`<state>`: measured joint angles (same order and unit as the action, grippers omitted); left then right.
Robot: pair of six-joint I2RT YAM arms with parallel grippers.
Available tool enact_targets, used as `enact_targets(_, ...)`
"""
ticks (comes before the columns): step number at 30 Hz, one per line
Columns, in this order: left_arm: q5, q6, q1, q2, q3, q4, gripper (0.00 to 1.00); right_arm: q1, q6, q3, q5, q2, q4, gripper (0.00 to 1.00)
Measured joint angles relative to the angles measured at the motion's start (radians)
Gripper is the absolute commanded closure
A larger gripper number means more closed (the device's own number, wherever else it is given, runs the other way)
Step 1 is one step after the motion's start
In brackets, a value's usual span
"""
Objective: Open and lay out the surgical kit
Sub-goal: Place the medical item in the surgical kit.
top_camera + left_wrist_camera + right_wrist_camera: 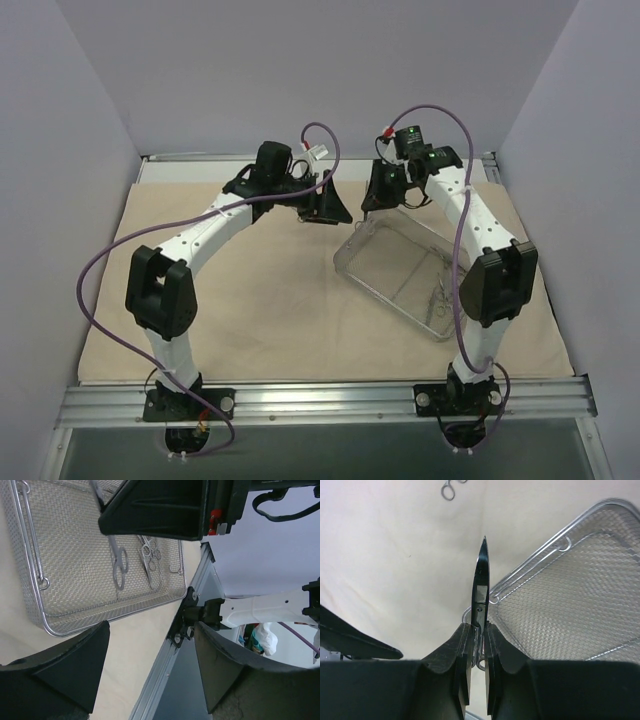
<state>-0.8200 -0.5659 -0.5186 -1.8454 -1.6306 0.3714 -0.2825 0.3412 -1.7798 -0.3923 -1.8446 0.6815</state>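
**A:** What surrounds the desk (190, 168)?

**B:** Three plain walls in pale lilac-grey. There is a back wall (320, 70), a left wall (50, 200) and a right wall (590, 150), and both side walls run straight back.

**A:** And the desk's edges?

**B:** A grooved metal rail (320, 400) runs along the near edge, and a thinner metal strip (200, 157) runs along the far one.

**A:** What is below the rail?

**B:** A dark grey-green surface (320, 455). I cannot tell whether it is floor or a lower shelf.

**A:** How is the light?

**B:** It is soft and even, and the shadows are faint. In the left wrist view there is something white and teal (261, 637) past the desk's edge, too blurred to name.
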Motion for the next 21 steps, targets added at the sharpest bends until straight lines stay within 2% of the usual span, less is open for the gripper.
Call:
enact_targets(9,-0.033,-0.034,-0.003,-0.01,0.019,-0.041,0.27,-0.043,-0.004,-0.036,-0.043,-0.035,0.029,1.0)
enact_targets(21,0.041,-0.006,-0.01,-0.063,-0.002,0.036,0.28,-0.075,-0.006,-0.057,-0.054,-0.035,0.037,1.0)
